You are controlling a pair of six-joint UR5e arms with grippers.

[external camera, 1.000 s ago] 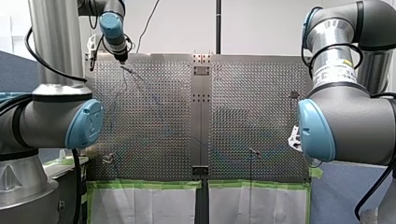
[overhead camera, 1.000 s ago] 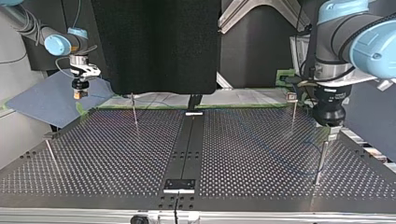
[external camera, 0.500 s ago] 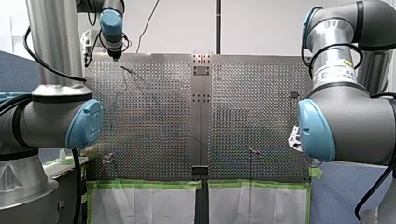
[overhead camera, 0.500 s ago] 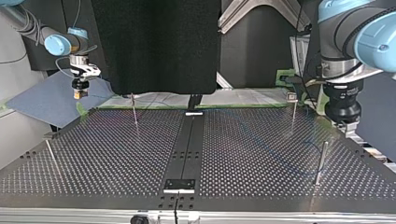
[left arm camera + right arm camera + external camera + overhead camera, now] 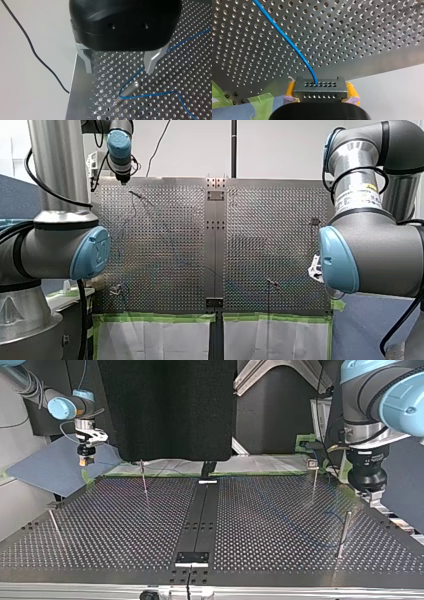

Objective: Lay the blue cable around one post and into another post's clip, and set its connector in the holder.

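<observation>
In the left wrist view my left gripper (image 5: 120, 67) stands open, its metal fingers (image 5: 152, 62) just above a slim metal post (image 5: 128, 91). The thin blue cable (image 5: 150, 94) bends around that post and runs off across the perforated plate. In the right wrist view my right gripper (image 5: 319, 93) is shut with yellow pads on the grey connector (image 5: 319, 88), from which the blue cable (image 5: 287, 40) leads over the plate. In the top view my left gripper (image 5: 368, 494) hangs beside the post (image 5: 344, 532), and my right gripper (image 5: 86, 460) hovers past the table's far left corner.
More posts stand on the perforated table (image 5: 125, 530): one with a clip head (image 5: 313, 476), one at the far middle-left (image 5: 143, 477), one near the left edge (image 5: 54, 525). A dark centre strip (image 5: 200, 520) carries a small block (image 5: 191, 558). Green tape (image 5: 155, 318) edges the table.
My left gripper has lifted off the post and drawn away toward the top view's right edge; the cable stays around the post. My right gripper has held still.
</observation>
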